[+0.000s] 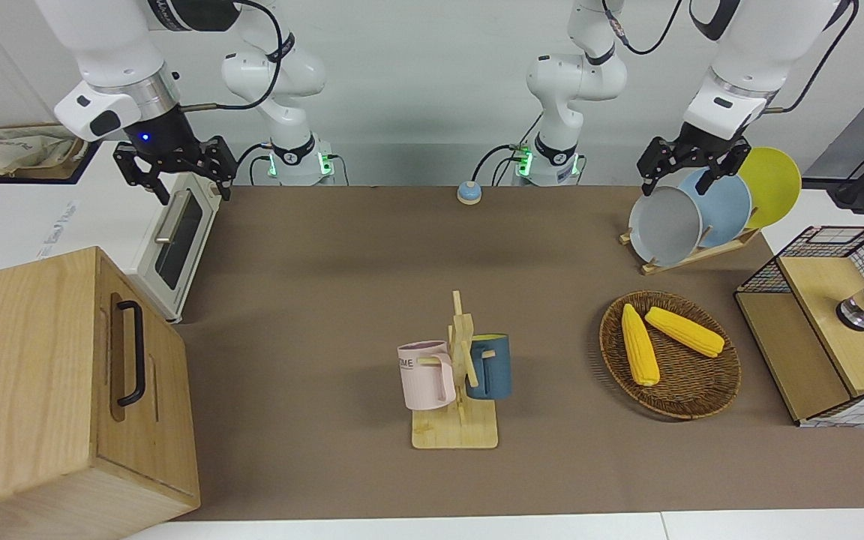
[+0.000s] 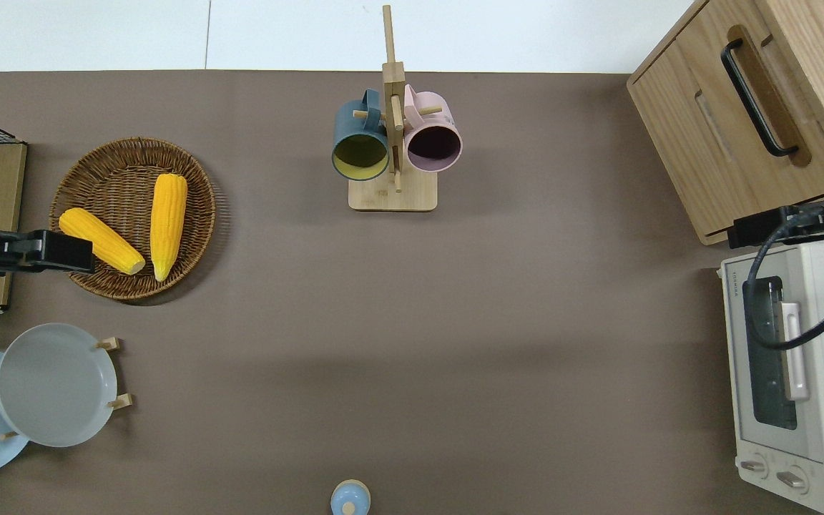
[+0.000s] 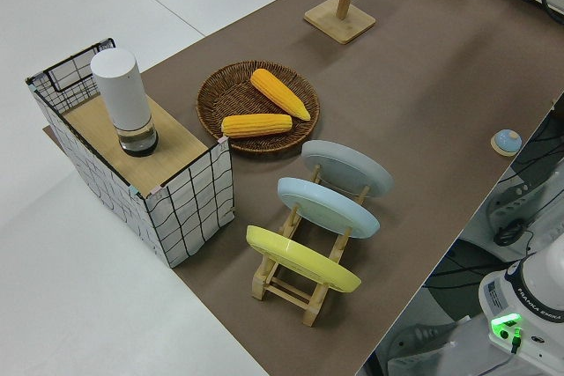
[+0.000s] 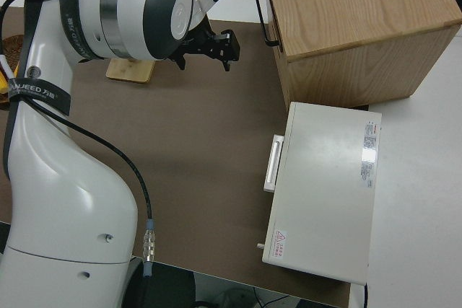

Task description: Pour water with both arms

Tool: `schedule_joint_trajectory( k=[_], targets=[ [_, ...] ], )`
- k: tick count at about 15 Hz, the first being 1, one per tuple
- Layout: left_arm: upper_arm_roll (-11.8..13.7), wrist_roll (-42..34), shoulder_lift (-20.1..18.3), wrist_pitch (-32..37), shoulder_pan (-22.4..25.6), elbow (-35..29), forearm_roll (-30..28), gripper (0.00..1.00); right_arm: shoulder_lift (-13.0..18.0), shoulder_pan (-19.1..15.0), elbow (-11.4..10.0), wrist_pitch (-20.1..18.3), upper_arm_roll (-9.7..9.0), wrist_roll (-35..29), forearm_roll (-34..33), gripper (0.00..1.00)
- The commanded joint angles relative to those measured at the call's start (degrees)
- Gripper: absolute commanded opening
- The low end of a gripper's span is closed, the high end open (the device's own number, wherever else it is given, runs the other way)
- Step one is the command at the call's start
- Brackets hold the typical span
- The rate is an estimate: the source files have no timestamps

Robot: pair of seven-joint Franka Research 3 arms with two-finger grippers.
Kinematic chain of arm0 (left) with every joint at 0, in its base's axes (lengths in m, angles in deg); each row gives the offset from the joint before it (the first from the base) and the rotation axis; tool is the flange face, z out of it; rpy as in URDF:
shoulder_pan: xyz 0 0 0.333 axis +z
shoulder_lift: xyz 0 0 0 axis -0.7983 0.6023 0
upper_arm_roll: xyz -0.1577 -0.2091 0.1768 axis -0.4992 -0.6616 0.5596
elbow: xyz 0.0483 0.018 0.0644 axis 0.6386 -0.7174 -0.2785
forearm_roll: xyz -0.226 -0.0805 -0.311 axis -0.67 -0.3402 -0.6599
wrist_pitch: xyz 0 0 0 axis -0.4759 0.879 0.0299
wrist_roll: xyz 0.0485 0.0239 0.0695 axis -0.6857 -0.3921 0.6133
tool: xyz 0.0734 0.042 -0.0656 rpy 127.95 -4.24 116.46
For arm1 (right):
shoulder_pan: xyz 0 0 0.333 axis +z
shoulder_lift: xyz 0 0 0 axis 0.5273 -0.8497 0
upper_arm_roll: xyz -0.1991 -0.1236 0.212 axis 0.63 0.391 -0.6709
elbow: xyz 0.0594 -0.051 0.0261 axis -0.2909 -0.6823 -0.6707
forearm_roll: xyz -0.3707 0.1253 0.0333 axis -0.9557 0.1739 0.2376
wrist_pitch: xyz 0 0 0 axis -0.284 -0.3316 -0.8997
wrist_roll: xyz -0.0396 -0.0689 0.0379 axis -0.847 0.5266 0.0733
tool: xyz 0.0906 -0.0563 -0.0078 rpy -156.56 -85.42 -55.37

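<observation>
Two grippers, the right gripper (image 1: 175,166) at upper left of the front view and the left gripper (image 1: 693,161) at upper right, hang open and empty, while the pink mug (image 1: 426,374) and blue mug (image 1: 490,366) wait on the wooden rack (image 1: 456,430) at lower centre, so pouring has not begun.

Front camera faces the robots across the bench (image 1: 372,300); overhead looks straight down; both share the mug rack (image 1: 460,375).

A wicker basket (image 1: 709,397) held two corn cobs (image 1: 639,345) toward the left arm's end of the desk (image 1: 342,300). Three plates (image 1: 664,225) stood in a wooden rack nearer the robots. A toaster oven (image 1: 177,240) and wooden cabinet (image 1: 49,382) sat at the right arm's end.
</observation>
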Motion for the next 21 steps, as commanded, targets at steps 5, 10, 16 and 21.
schedule_joint_trajectory(
  k=[5,10,16,21],
  targets=[
    [0.3,0.1,-0.4,0.1,1.3,-0.6,-0.8,1.00,0.6,-1.3,-1.9,5.0,-3.85,1.2,0.8,0.985],
    [0.3,-2.9,0.7,-0.2,5.7,-0.6,-0.9,1.00,-1.4,-0.9,-2.8,13.3,-7.88,1.4,1.6,0.983],
    [0.3,-16.2,3.9,-4.0,14.8,0.4,-1.0,1.00,-3.2,-0.8,-2.9,23.1,-14.30,9.6,1.0,0.983],
    [0.4,-22.1,5.7,-9.0,19.5,0.5,-1.6,1.00,-5.2,-0.5,-3.7,29.8,-17.55,19.3,-2.3,0.983]
  ],
)
